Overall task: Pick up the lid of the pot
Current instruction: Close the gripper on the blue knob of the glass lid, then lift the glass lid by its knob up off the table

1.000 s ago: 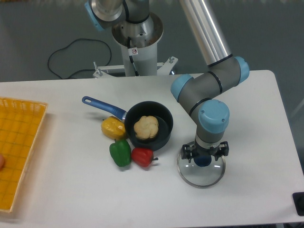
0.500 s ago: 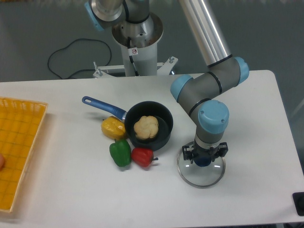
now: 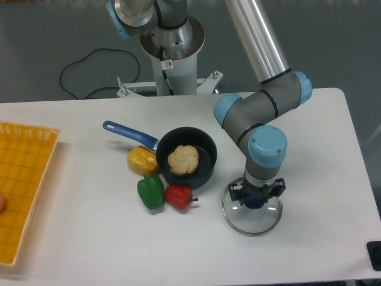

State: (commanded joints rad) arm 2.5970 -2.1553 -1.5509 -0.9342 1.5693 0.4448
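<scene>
The bench (image 3: 113,244) carries the work. The arm (image 3: 271,101) reaches down from its far edge towards the near right corner. A yellow bin (image 3: 27,190) stands along the left edge. The frying pan (image 3: 203,164) sits around mid-bench, close to the lid; lift vertically before any sideways travel, or the arm could nudge its rim.

The gripper (image 3: 256,193) points down over the pot lid (image 3: 250,221), which lies flat in the near right part of the bench, towards that corner. The step in hand is judged to be the grasp. The jaws stand one on each side of the knob (image 3: 254,203); whether they press on it cannot be told. Centre them on the knob, low but off the glass, and close evenly. Confirm a firm hold, then raise slowly and level: a small round knob may let the lid tilt or slip
</scene>
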